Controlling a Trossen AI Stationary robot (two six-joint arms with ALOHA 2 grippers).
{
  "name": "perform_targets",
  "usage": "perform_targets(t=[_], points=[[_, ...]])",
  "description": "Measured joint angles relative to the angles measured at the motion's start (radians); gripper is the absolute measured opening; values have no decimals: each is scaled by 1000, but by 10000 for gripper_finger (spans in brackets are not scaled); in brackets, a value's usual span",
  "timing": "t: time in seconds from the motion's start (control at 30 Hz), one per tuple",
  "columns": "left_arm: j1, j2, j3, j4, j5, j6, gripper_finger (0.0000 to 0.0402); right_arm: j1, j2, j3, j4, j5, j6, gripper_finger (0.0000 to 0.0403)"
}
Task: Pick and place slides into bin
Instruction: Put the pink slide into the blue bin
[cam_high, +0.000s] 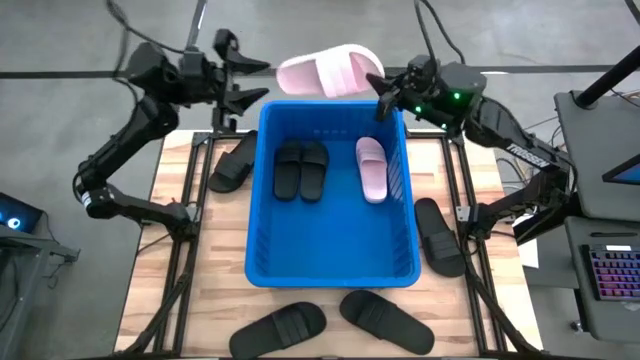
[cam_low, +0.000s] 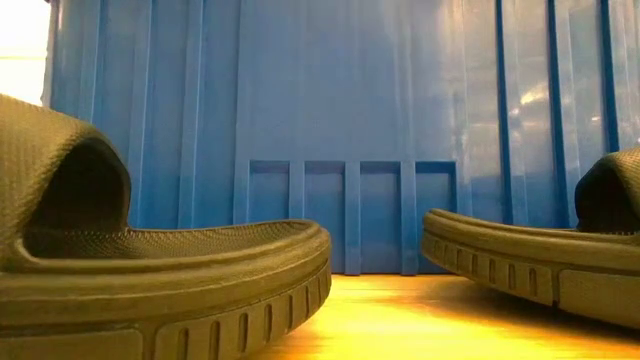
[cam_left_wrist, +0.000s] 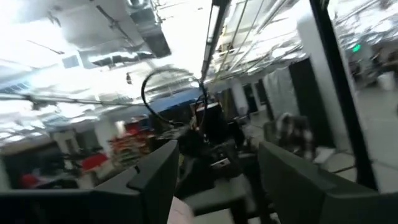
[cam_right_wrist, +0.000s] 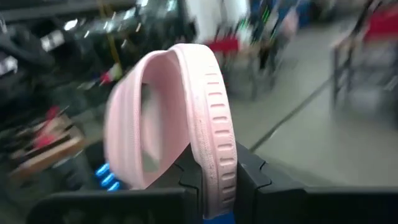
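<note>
I have the right gripper (cam_right_wrist: 214, 180) pinched shut on the sole edge of a pink slide (cam_high: 328, 72), held in the air just past the bin's (cam_high: 262, 190) 12 o'clock rim. The left gripper (cam_high: 245, 82) stands open and empty beside it. The slide looks light, soft and bendy, so I judge an edge pinch holds, though it may swing.

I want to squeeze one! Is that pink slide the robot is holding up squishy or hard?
Probably bendy but firm: the pink slide keeps its shape while the right gripper pinches only its edge. Likely light, since it sticks out sideways without drooping. Its ribbed rim probably resists slipping.
</note>
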Motion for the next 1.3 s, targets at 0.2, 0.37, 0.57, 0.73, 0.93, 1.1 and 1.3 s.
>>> perform_targets(t=[0.2,0.37,0.57,0.73,0.93,1.1,1.3], points=[[-9,-33,0,-165,-18,247,208,-114,20,64,-306,-282,208,34],[-26,0,-3,-223,-27,362,208,-196,29,54,-354,-513,319,34],[-86,61,-5,-229,-79,611,208,-260,46,41,-369,-667,402,34],[-161,120,-6,-231,-247,819,208,-330,54,48,-410,-813,447,34],[-224,191,-6,-218,-293,946,208,-396,55,49,-434,-870,460,33],[-281,234,-6,-209,-490,1181,208,-430,54,49,-455,-911,451,33],[-313,298,-6,-148,-679,1305,208,-430,54,48,-456,-934,441,33]])
